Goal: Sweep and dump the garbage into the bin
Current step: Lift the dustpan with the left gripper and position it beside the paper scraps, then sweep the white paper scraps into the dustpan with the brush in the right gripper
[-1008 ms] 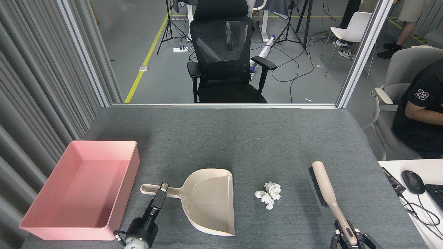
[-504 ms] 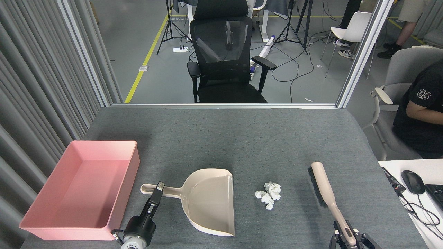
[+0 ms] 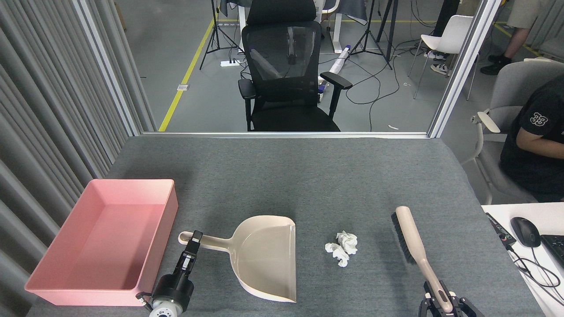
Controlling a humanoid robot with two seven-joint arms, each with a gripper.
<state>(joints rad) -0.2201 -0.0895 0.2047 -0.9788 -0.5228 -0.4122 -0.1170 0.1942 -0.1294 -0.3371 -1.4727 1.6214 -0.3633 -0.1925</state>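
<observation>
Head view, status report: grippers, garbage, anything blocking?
Left gripper at dustpan handle, grip unclear. Right gripper shut on brush. Garbage unswept between dustpan and brush. Bin empty, path clear.

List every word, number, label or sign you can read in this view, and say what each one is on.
"33" – white digits on the black sleeve of the person seated at the right edge.
The dark card on the white desk carries small markings, too small to read.
No readable text on the bin, dustpan or brush.
</observation>
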